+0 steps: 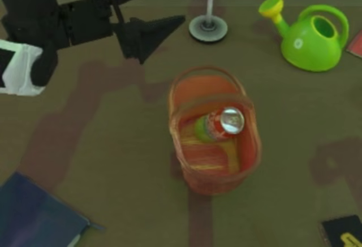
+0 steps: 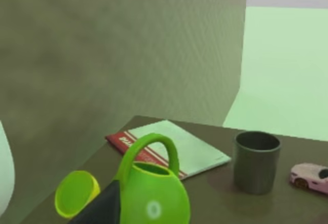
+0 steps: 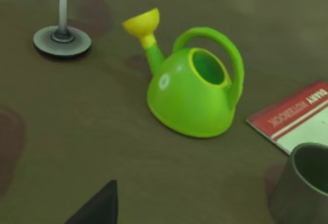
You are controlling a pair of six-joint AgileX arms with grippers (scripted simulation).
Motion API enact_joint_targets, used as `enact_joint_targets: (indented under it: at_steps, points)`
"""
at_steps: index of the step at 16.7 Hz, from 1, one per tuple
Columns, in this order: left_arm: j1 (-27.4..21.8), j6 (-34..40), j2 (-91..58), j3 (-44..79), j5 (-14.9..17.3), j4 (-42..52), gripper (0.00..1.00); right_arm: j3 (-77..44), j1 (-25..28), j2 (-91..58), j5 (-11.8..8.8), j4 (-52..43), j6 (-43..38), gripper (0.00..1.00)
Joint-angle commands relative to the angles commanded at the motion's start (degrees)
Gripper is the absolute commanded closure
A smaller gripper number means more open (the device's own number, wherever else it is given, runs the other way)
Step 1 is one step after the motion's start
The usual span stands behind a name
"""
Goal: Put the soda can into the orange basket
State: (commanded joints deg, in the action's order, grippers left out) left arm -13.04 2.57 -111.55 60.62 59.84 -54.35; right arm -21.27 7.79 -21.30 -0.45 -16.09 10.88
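Left end effector (image 1: 148, 35) apart from soda can (image 1: 219, 124), in orange basket (image 1: 249, 155).

Soda can (image 1: 219, 124): red and lime-green body, silver top. Basket (image 1: 249, 156): orange weave, yellowish slats. Watering can (image 1: 311, 38): bright green, yellow spout. Notebook (image 3: 294, 119): red cover band, white lettering

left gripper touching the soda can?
Apart. Top view: the left gripper sits up at the table's left, bare table between it and the soda can lying inside the orange basket.
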Motion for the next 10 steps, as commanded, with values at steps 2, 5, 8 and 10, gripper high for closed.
enact_joint_targets:
  at_steps: [2, 5, 8, 10]
  points:
    - [2.0, 1.7, 10.7, -3.8, -5.7, 4.6, 0.00, -10.6, 3.2, -11.0, 0.1, -7.2, 4.8, 0.00]
    - [5.0, 3.7, 29.2, -11.7, -15.4, 13.0, 0.00, -28.5, 8.4, -29.8, 0.3, -19.0, 12.9, 0.00]
    - [7.8, 4.6, 48.9, -21.7, -25.9, 22.7, 0.00, -47.4, 13.7, -49.2, 0.5, -31.3, 21.2, 0.00]
    - [9.4, 4.5, 62.0, -29.1, -33.0, 29.4, 0.00, -59.3, 17.1, -61.5, 0.7, -39.1, 26.5, 0.00]
